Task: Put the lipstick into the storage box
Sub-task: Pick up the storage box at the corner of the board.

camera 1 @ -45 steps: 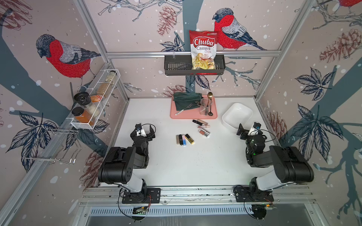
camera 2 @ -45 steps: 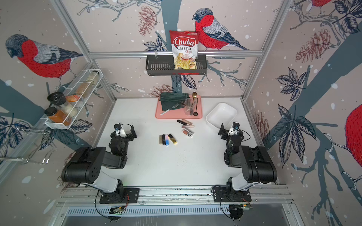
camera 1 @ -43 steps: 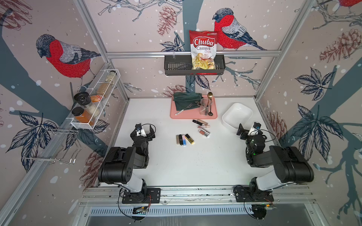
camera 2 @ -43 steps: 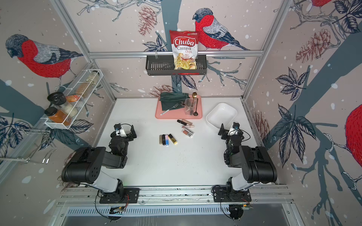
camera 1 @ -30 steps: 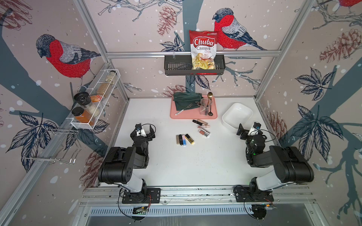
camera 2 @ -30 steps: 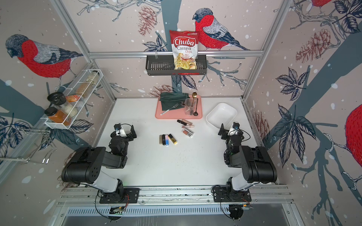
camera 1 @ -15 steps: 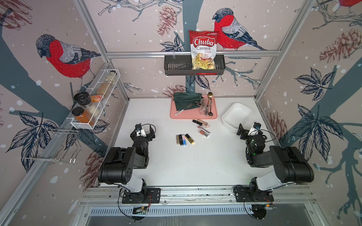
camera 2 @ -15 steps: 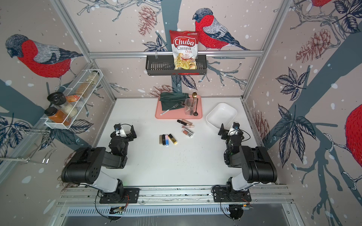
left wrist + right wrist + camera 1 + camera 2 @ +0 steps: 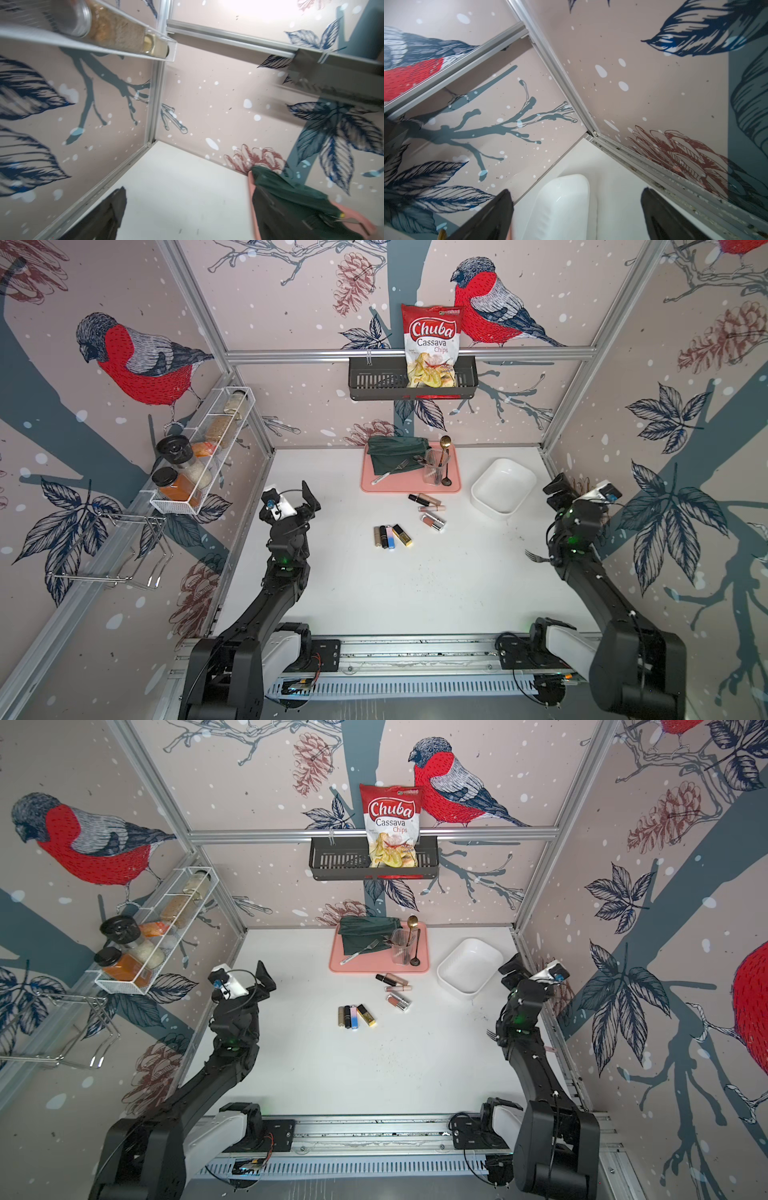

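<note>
Fork: tines only, handle hidden under right arm.
Lipsticks: four short tubes side by side, centre of white tabletop; labels illegible; well apart from storage box.
Storage box: glossy white plastic, rounded corners.
Left gripper, right gripper: jaws wide apart.

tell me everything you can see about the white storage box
The storage box is a plain white, glossy bin that looks like plastic, rounded-rectangular with low walls. It is empty and stands upright, turned at an angle to the table edges. It rests flat on the white table near the far right corner, beside the pink tray but apart from it. Nothing else touches it. It shows in both top views and in the right wrist view.
</note>
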{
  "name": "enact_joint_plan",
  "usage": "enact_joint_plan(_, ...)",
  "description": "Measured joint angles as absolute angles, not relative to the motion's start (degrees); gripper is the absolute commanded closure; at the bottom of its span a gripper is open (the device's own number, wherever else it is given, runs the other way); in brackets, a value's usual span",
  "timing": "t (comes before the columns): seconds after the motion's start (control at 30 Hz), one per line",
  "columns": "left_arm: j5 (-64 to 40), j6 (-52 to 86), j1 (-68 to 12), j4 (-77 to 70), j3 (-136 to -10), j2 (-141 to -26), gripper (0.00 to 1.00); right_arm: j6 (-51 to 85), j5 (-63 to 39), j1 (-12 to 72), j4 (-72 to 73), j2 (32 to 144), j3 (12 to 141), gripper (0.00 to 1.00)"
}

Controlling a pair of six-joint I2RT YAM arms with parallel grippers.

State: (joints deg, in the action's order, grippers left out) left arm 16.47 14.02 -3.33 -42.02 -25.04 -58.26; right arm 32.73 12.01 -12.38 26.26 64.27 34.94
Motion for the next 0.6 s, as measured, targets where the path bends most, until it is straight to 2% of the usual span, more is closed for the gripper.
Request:
enact_joint_plan(0.2, 1.0, 18.1, -3.5, -17.8, -38.1, -64.3, 0.03, 37.0, -3.4, -17.7, 0.4, 81.0, 54.5, 0.00)
enact_joint_plan(0.33, -7.6, 17.7, -4.0, -4.4, -44.1, -67.5, 0.03, 38.3, -10.7, -17.4, -7.6, 86.6, 56.2, 0.00)
enact_joint_plan(0.6, -14.7, 12.7, -4.3, 7.4, -46.9, -68.7, 0.03, 38.7, -12.4, -11.8, -14.3, 95.4, 63.3, 0.00)
